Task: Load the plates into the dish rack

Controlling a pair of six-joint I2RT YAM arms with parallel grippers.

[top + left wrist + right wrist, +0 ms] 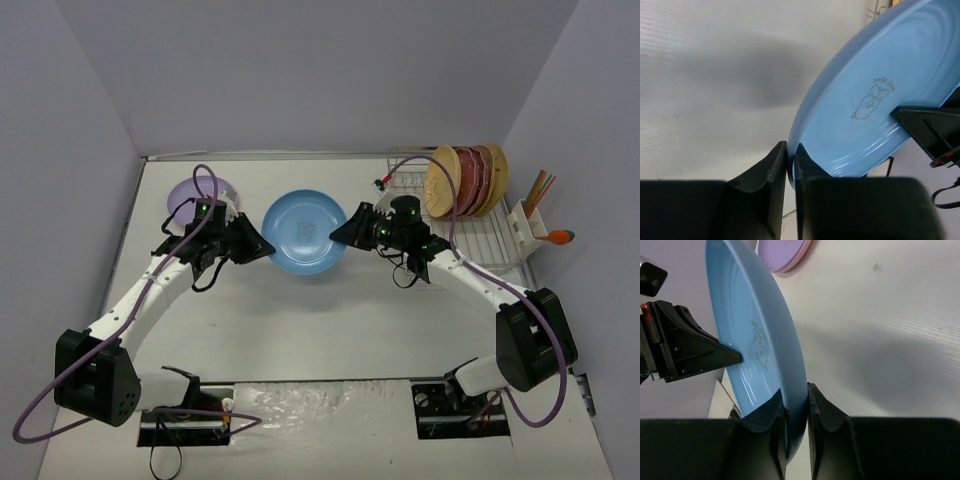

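A blue plate (305,232) hangs over the middle of the table between my two arms. My left gripper (268,248) is shut on its left rim, and the rim (805,130) sits pinched between the fingers (775,165). From the other side, my right gripper (335,238) is shut on the right rim (790,365). A lilac plate (185,195) lies flat at the back left, partly hidden by the left arm. The dish rack (480,240) stands at the back right and holds several upright plates (465,180), tan, pink and yellow-orange.
A white caddy (530,228) with utensils hangs on the rack's right side. Grey walls close in the back and both sides. The lilac plate (782,252) rests on a pink one. Both arm bases sit at the near edge.
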